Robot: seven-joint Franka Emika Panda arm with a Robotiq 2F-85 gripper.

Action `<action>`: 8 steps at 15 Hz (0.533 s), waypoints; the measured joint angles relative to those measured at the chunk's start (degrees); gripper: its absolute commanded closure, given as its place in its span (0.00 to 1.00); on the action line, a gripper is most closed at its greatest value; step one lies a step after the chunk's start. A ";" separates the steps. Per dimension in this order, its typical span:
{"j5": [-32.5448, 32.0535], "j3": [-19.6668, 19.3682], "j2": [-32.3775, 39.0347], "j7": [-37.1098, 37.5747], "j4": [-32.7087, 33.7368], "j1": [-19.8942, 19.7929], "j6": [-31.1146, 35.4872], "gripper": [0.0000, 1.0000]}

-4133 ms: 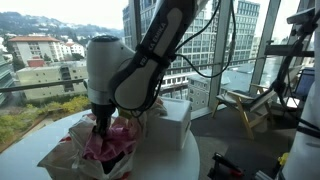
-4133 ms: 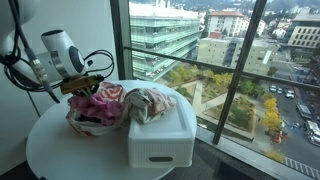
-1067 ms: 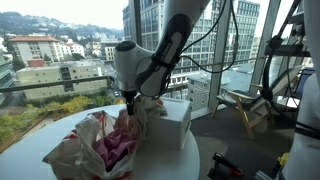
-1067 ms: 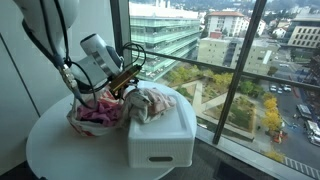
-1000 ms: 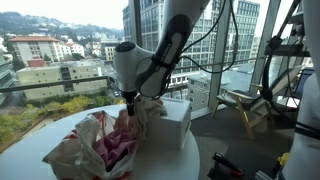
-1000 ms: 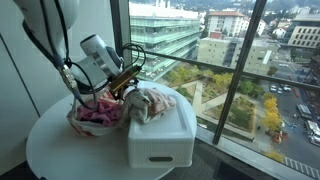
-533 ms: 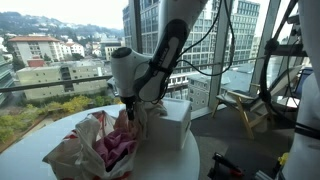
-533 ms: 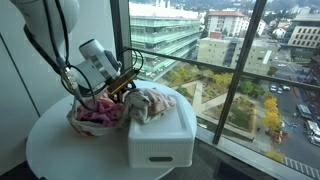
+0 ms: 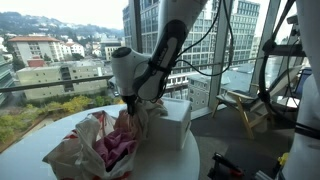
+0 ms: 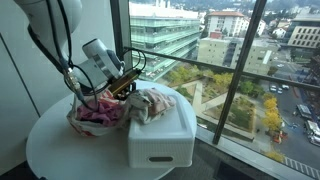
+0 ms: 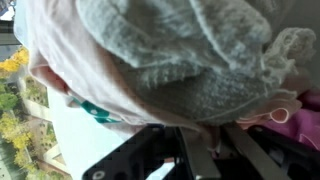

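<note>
My gripper (image 9: 128, 103) hangs over the seam between a pile of pink clothes (image 9: 112, 148) and a white box (image 9: 178, 120); it also shows in an exterior view (image 10: 122, 90). A grey-beige knitted cloth (image 10: 150, 102) lies on the box top (image 10: 160, 140), beside the pink pile (image 10: 92, 112). In the wrist view the gripper (image 11: 218, 150) is closing its fingers (image 11: 196, 156) on a fold of pale pink cloth (image 11: 90, 60), with the grey knitted cloth (image 11: 190, 50) filling the frame above.
Everything stands on a round white table (image 10: 55, 150) beside a floor-to-ceiling window (image 10: 230, 80). A wooden chair (image 9: 245, 105) and dark equipment (image 9: 225, 165) stand on the floor beyond the table. Cables hang from the arm (image 9: 170, 40).
Since four seconds ago the gripper has moved from over the pink pile to the edge of the white box. Over the last second it has barely shifted.
</note>
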 measured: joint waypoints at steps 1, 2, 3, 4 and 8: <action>0.37 0.28 -0.04 0.53 0.10 -0.38 -0.09 1.00; 1.10 0.57 -0.11 0.91 0.13 -0.75 -0.14 0.97; 2.23 0.88 -0.25 1.22 0.14 -1.10 -0.19 0.98; 4.04 1.31 -0.56 1.39 0.13 -1.50 -0.27 0.98; 12.01 2.83 -4.02 1.40 0.21 -2.72 -2.22 0.98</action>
